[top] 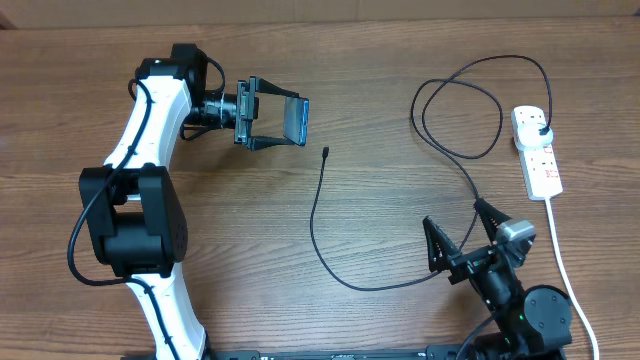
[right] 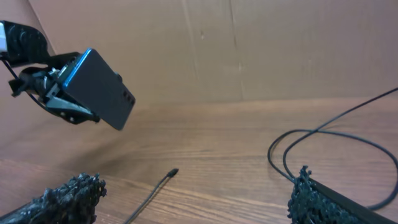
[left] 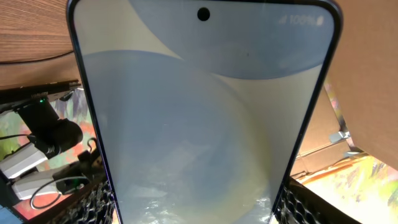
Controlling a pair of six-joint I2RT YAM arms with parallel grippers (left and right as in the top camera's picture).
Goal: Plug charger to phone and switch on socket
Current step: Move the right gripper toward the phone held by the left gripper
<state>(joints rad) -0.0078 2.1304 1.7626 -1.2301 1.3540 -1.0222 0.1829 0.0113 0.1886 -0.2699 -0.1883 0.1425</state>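
Blue-lit phone [left: 199, 124], lower end cropped, sits clamped in left fingers [left: 102, 208]; right fingers [right: 68, 198] gape empty.

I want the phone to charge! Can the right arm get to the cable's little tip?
Probably yes. The connector tip lies alone on the table with nothing covering it, and the right tool is open, empty and facing it. The phone is held up, out of the way.
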